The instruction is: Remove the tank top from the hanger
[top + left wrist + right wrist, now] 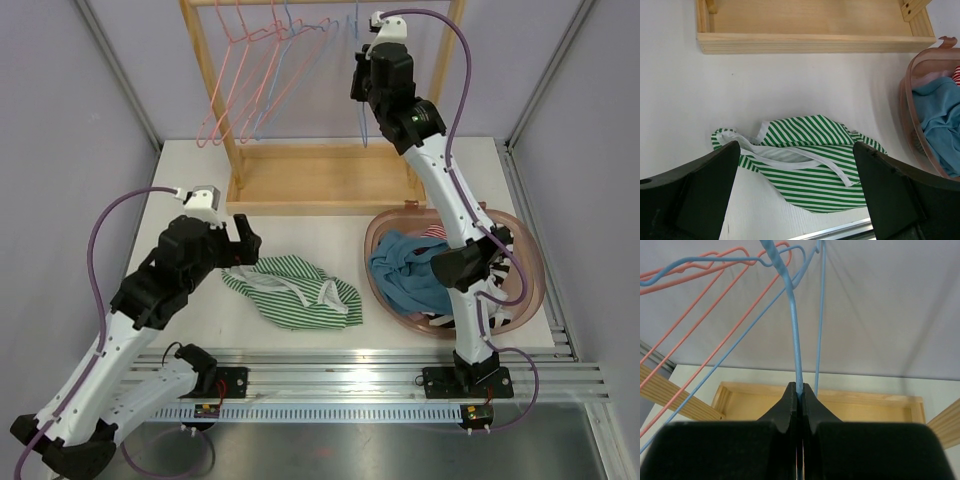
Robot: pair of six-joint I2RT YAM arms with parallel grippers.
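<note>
The green-and-white striped tank top (292,292) lies crumpled on the white table, off any hanger. In the left wrist view the tank top (810,165) lies just below and between my fingers. My left gripper (240,240) (796,147) hovers over its left end, open wide, holding nothing. High at the rack, my right gripper (360,85) (800,387) is shut on the wire of a bare blue hanger (362,120) (792,315), which hangs from the rail.
The wooden rack's base tray (320,180) (815,42) stands behind the tank top, with several bare pink and blue hangers (245,90) on its rail. A pink basket (520,250) (905,100) with blue and striped clothes sits at the right.
</note>
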